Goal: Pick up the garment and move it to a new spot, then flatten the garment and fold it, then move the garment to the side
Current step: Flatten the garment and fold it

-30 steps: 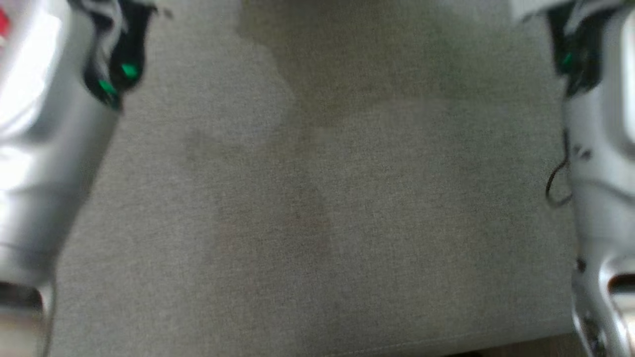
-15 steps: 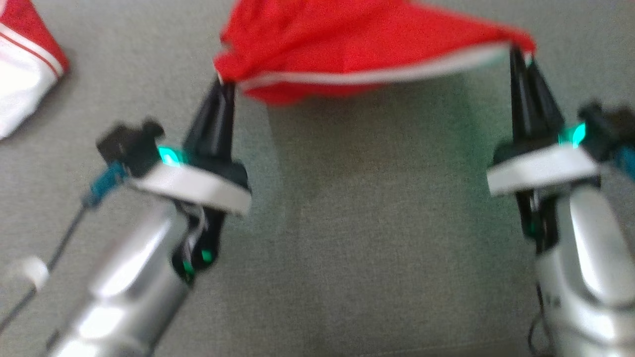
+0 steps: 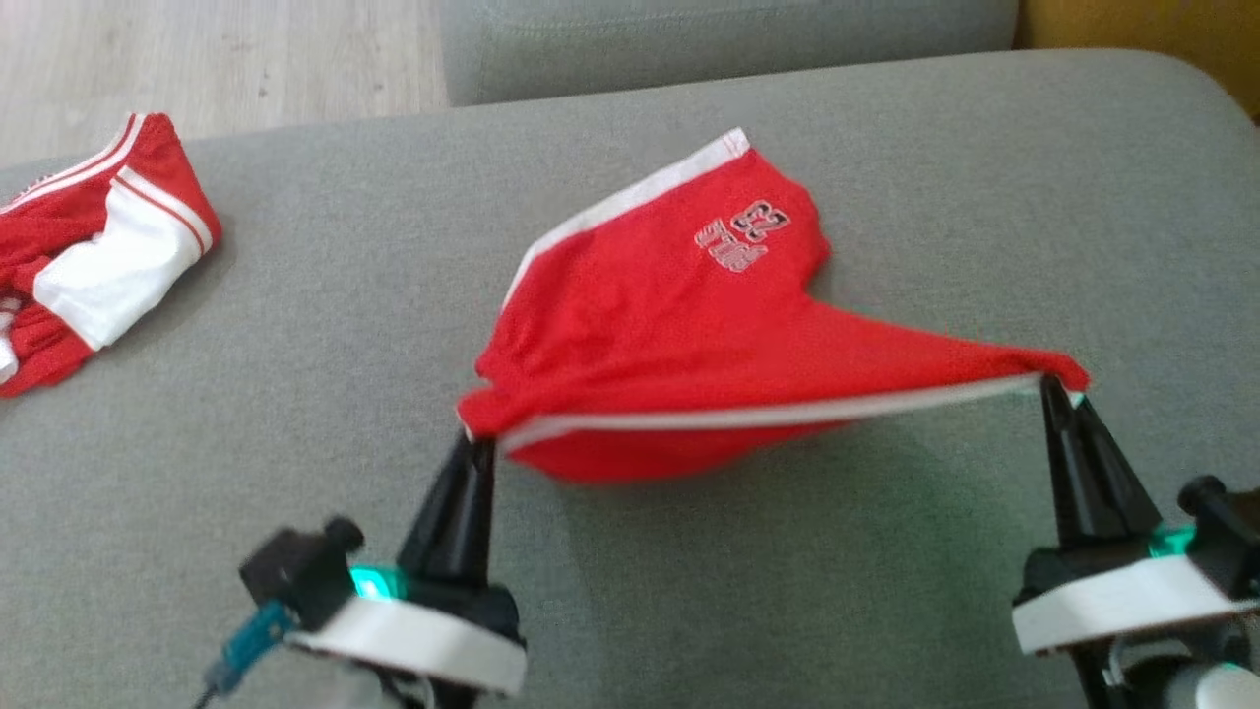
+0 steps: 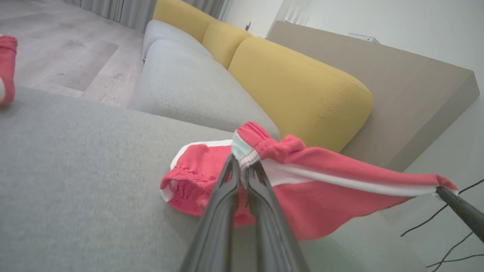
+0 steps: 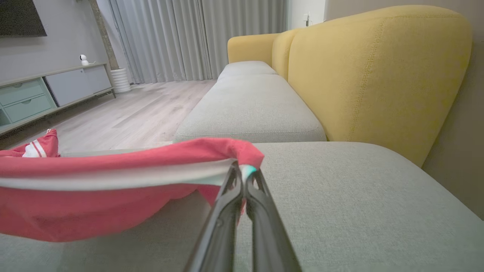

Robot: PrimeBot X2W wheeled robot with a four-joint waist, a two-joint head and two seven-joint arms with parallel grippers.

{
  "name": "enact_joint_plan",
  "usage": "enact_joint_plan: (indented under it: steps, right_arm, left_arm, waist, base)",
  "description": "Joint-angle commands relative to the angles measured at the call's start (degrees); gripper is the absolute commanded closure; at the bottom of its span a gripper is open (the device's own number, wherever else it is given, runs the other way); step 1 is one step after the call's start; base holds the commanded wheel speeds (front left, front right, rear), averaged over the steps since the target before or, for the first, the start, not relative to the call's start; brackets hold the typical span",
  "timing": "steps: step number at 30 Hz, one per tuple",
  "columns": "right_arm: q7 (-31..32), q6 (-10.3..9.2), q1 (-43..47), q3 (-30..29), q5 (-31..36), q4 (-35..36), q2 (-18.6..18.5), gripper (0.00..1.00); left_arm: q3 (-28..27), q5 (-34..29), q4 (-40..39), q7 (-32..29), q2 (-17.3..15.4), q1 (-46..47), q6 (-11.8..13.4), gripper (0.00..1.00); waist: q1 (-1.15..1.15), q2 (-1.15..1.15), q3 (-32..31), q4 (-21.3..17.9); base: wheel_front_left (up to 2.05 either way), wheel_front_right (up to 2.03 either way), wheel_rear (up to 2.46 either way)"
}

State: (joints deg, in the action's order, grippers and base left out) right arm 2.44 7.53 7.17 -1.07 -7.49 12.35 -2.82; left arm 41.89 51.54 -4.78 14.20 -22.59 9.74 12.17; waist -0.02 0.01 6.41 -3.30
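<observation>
Red-and-white spare garment [image 3: 98, 256] sits bunched at the upper left of the head view, well apart from the action, so ignore that one. Moving right, the left fingers [image 3: 455, 522] at lower left-centre are pressed together, pinching one end of the white-trimmed edge of the red shorts [image 3: 679, 325]. The shorts hang mid-frame between the two arms, with that edge pulled fairly taut and the belly sagging below it. The far leg with the number print lies on the grey sofa cushion [image 3: 295, 443]. Over at the right, the right fingers [image 3: 1083, 483] are clamped on the other end of the same edge. My read: this is the carry-and-lay-down bit before flattening. To do it well I'd hold both pinches level and equally spread so the edge runs straight. Then drag toward the bottom of the frame so the trailing leg unrolls flat, and lower both ends together. Drop one side first and you'd probably get a twist.
</observation>
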Motion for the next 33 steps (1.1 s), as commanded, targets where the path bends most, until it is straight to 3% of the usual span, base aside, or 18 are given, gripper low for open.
enact_joint_plan:
  steps: [1,6,11,17,22,33]
  right_arm:
    - [0.7,-0.04,-1.1,0.5,0.2,3.1,-0.4,1.0]
    - [3.3,-0.04,-0.8,-0.8,-0.1,4.3,-0.3,1.0]
    - [5.0,-0.04,-6.5,-0.6,0.2,-0.3,-2.1,1.0]
    - [7.7,-0.04,-20.2,1.9,0.5,-11.2,-6.8,1.0]
    - [10.4,-0.04,-35.4,6.3,0.6,-24.3,-10.2,1.0]
    - [10.6,-0.04,-53.9,12.8,-0.7,-45.0,-11.8,1.0]
  left_arm:
    - [-1.7,0.4,-2.4,0.5,-1.3,1.1,0.5,1.0]
    - [-0.3,1.2,-3.1,-0.6,-0.2,-0.9,1.5,1.0]
    - [1.3,2.2,0.3,-2.6,2.9,2.2,0.1,1.0]
    - [0.1,4.5,9.0,-4.0,7.8,9.8,-2.1,1.0]
    - [-1.4,6.1,18.6,-6.6,11.4,18.5,-3.3,1.0]
    - [-3.3,8.0,28.3,-7.4,15.8,27.6,-4.9,1.0]
  waist:
    - [0.02,-0.01,-0.1,0.1]
    - [0.02,-0.01,1.4,2.1]
    - [0.02,-0.01,3.9,4.8]
    - [0.02,-0.01,7.3,7.2]
    - [0.02,-0.01,11.3,9.1]
    - [0.02,-0.01,16.4,11.9]
  base:
    - [0.0,0.0,0.0]
    - [0.0,0.0,0.0]
    - [0.0,0.0,0.0]
    - [0.0,0.0,0.0]
    - [0.0,0.0,0.0]
    - [0.0,0.0,0.0]
